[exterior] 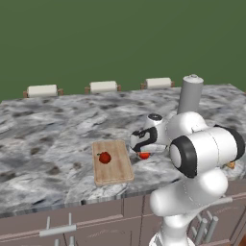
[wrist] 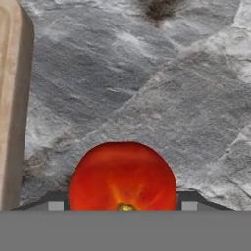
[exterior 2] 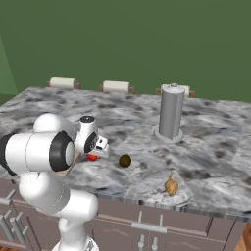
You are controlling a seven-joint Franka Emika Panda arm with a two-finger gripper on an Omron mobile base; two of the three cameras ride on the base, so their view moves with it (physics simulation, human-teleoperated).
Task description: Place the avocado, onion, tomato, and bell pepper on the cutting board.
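A red-orange tomato [wrist: 122, 176] lies on the marble counter just right of the light wooden cutting board [exterior: 115, 169], whose edge runs down the left of the hand view [wrist: 10, 98]. My gripper [exterior: 143, 151] is lowered over the tomato [exterior: 143, 155], open, with a finger on each side and a thin gap left. A small red round vegetable [exterior: 104, 157] with a dark stem, apparently the bell pepper, rests on the board. The dark avocado [exterior 2: 125, 160] sits on the counter to the right of my gripper [exterior 2: 97, 151]. The tan onion [exterior 2: 171, 186] stands near the front edge.
A tall grey cylinder [exterior 2: 171, 112] stands at the back right of the counter [exterior: 57, 125]. Three white-topped stools [exterior: 42, 90] line the far edge. Drawers with bar handles [exterior 2: 147, 228] run below the front edge.
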